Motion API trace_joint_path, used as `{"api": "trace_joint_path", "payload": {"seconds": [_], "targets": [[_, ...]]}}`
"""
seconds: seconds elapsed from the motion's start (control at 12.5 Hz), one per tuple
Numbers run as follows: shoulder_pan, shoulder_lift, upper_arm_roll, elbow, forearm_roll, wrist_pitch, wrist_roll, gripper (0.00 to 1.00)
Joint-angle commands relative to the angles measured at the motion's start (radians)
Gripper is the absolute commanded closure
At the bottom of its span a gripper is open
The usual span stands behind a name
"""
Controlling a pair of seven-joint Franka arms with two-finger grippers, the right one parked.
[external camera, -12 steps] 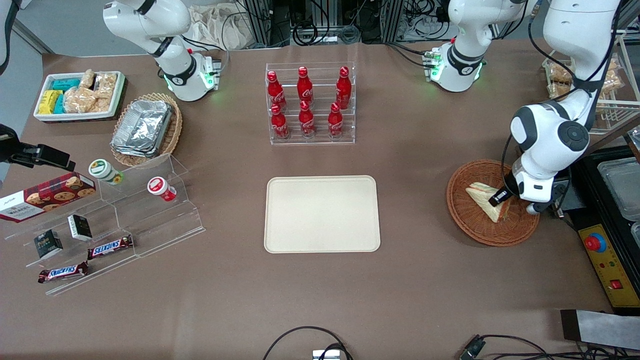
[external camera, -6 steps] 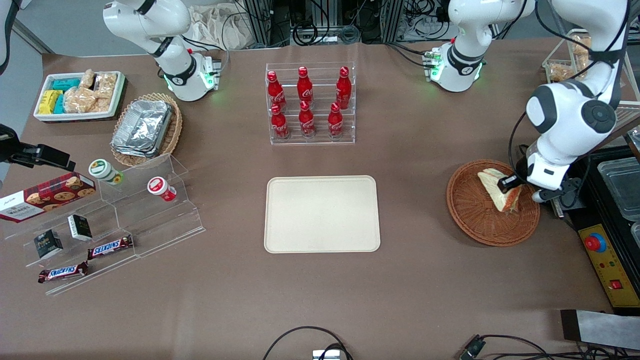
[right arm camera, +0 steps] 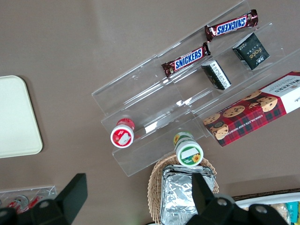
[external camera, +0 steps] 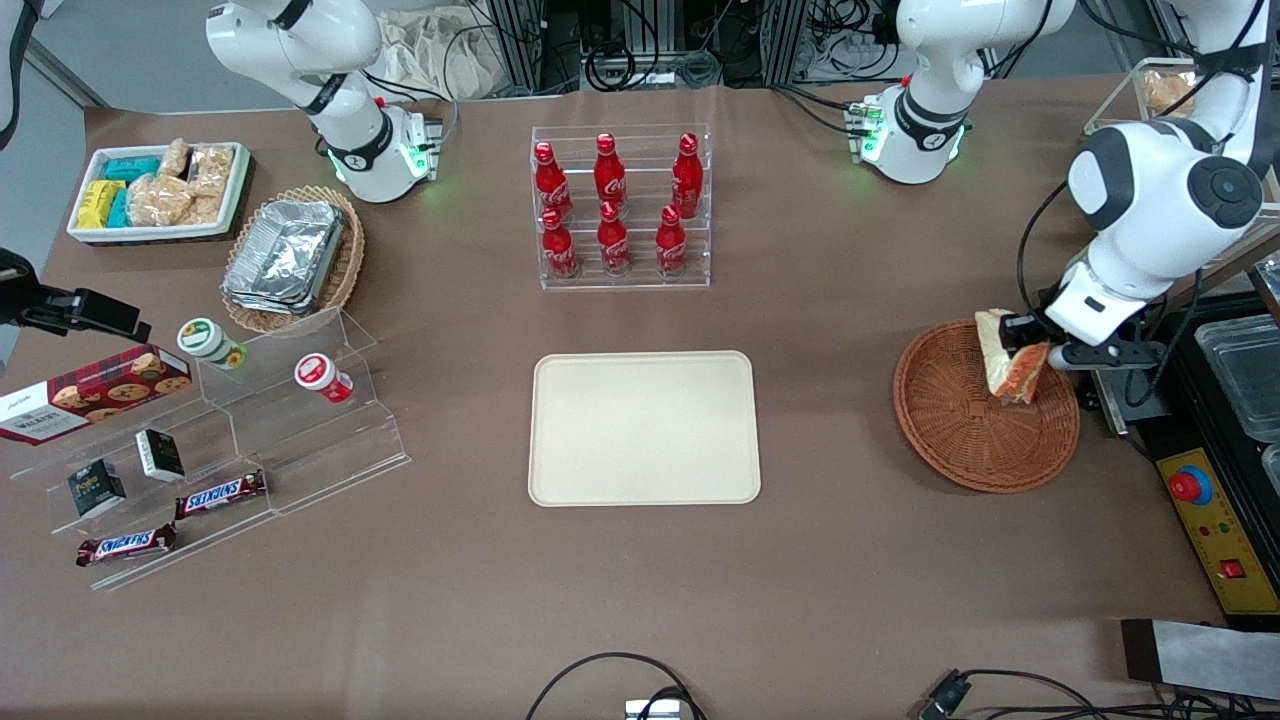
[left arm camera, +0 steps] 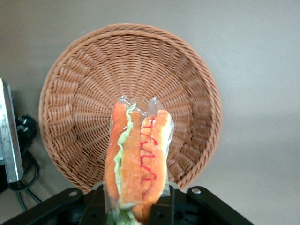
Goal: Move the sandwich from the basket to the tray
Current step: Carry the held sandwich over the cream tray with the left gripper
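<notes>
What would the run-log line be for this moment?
phase: lift | gripper: shut on sandwich, above basket | sandwich: clear of basket, filling edge toward wrist camera | tray: holds nothing | next: probably carry to tray

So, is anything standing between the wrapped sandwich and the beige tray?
Nothing visible. The gripper holds the wrapped triangular sandwich above the round brown wicker basket; only bare table lies between it and the flat beige tray.
</notes>
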Motion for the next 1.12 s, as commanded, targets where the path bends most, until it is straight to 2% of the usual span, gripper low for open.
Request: {"api": "trace_joint_path", "payload": {"seconds": [0.0,0.16,0.4,0.64,0.88,1.04], "targets": [[-0.001,-0.035,-0.089,-0.008,0.01,-0.021,0.043,0.78],[-0.001,-0.034,-0.158,0.003,0.007,-0.022,0.003,0.78],[-0.001,-0.022,-0.279,0.043,0.004,-0.025,-0.159,0.78],[-0.001,0.049,-0.401,0.136,0.009,-0.053,-0.347,0.77],[-0.001,0.122,-0.47,0.237,0.017,-0.085,-0.475,0.77],[-0.003,0.182,-0.504,0.297,0.074,-0.1,-0.572,0.78]]}}
